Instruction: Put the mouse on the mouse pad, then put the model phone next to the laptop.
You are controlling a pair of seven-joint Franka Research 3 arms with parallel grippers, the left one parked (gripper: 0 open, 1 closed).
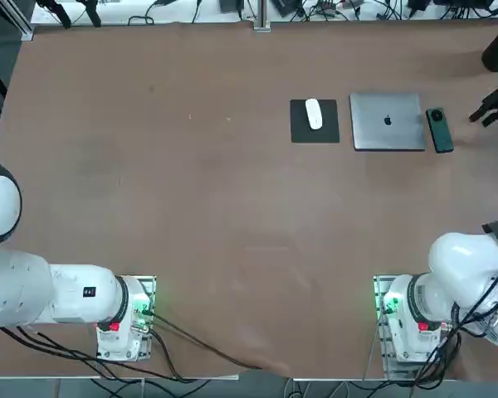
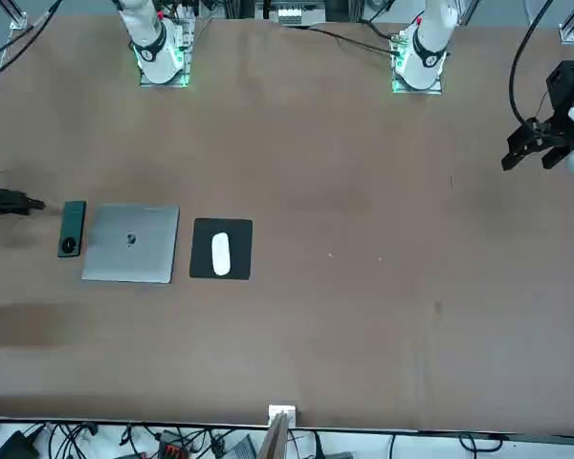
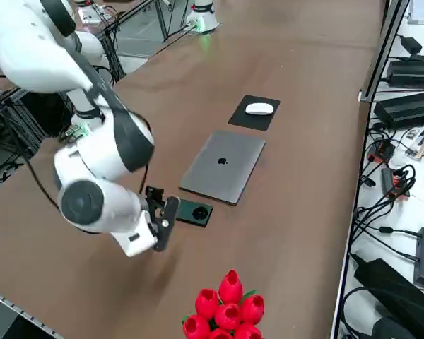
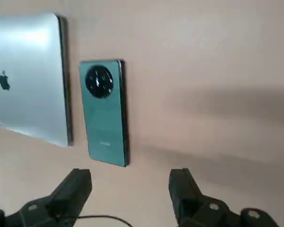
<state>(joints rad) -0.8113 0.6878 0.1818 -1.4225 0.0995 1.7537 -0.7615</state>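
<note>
The white mouse (image 1: 314, 114) lies on the black mouse pad (image 1: 301, 128), left of the closed silver laptop (image 1: 387, 121). The dark green model phone (image 1: 439, 130) lies flat on the table just off the laptop's right edge, parallel to it, with its camera ring at the far end. My right gripper (image 1: 479, 114) hovers to the right of the phone, apart from it. In the wrist view the gripper (image 4: 130, 182) is open and empty, with the phone (image 4: 104, 113) and laptop (image 4: 23, 75) ahead of its fingers.
A bunch of red tulips (image 3: 226, 307) stands near the table's right edge, close to my arm. Cables and black boxes (image 3: 410, 106) lie beyond the table's far edge. Bare brown tabletop (image 1: 191, 207) spreads to the left and front.
</note>
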